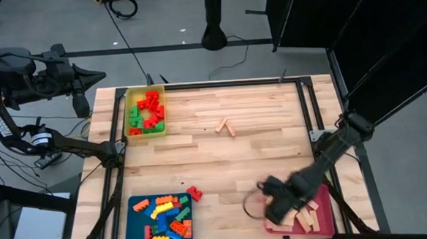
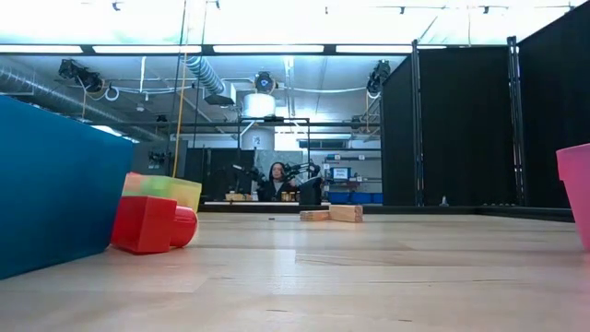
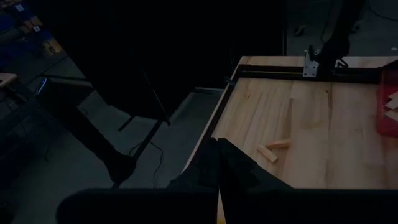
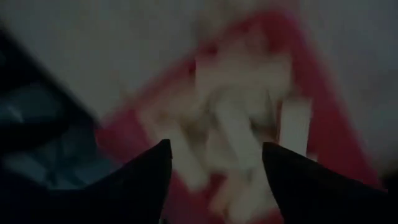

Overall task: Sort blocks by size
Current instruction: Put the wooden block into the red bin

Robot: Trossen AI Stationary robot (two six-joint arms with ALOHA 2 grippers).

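My right gripper (image 1: 276,204) (image 4: 217,165) hangs open, pointing down over the left part of the pink tray (image 1: 323,220) (image 4: 323,93), where several pale wooden bars (image 1: 306,217) (image 4: 239,134) lie; the wrist view is blurred. Two more wooden bars (image 1: 225,126) (image 3: 273,149) lie on the table's middle, one end against the other. The yellow tray (image 1: 162,111) holds red and green blocks (image 1: 146,112). The blue tray (image 1: 135,230) holds mixed coloured blocks (image 1: 167,218), and a red brick (image 1: 194,193) (image 2: 147,224) lies on the table beside it. My left gripper (image 1: 98,76) (image 3: 217,158) waits shut, off the table's far left corner.
A black frame rail (image 1: 312,107) runs along the table's sides. A dark curtain (image 1: 385,37) stands beyond the right edge. Bare wood (image 1: 223,163) lies between the three trays. In the low view a person (image 2: 277,180) sits far behind the table.
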